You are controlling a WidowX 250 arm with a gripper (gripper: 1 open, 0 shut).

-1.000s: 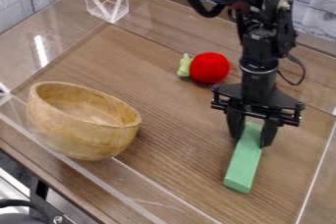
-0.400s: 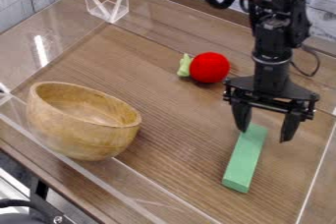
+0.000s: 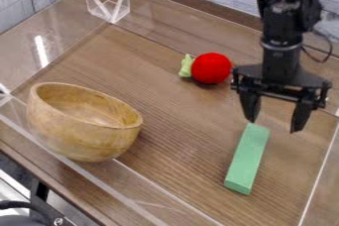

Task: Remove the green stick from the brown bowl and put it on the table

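Camera view, only one: gripper (image 3: 281, 104) above and just beyond far end of green stick (image 3: 247, 159), jaws spread wide apart, nothing between them. Stick lies flat on table (image 3: 159, 170), well apart from brown bowl (image 3: 83, 121), over on the frame's right side w/ the bowl at frame left. Bowl sits upright, nothing visible in it from this angle, tho near inside wall is partly hidden by rim. Red ball (image 3: 211, 68) w/ small yellow-green bit (image 3: 188, 66) sits btwn bowl and arm, toward the far side, apart from stick. Fingers look clear of stick — a gap shows btwn them and its far end, exact height hard to judge from one cam.

Step in hand, my read: release done, now the retreat. Task looks basically complete: stick out of bowl, on table, not held. Next move needs straight lift w/ jaws kept wide, no closing, then park clear of the work area. Risks, prob minor: sideways drift on the way up could clip the ball, or a dip could nudge the stick's far end. No regrasp needed imo — placement looks stable, flat, inside the table edge.
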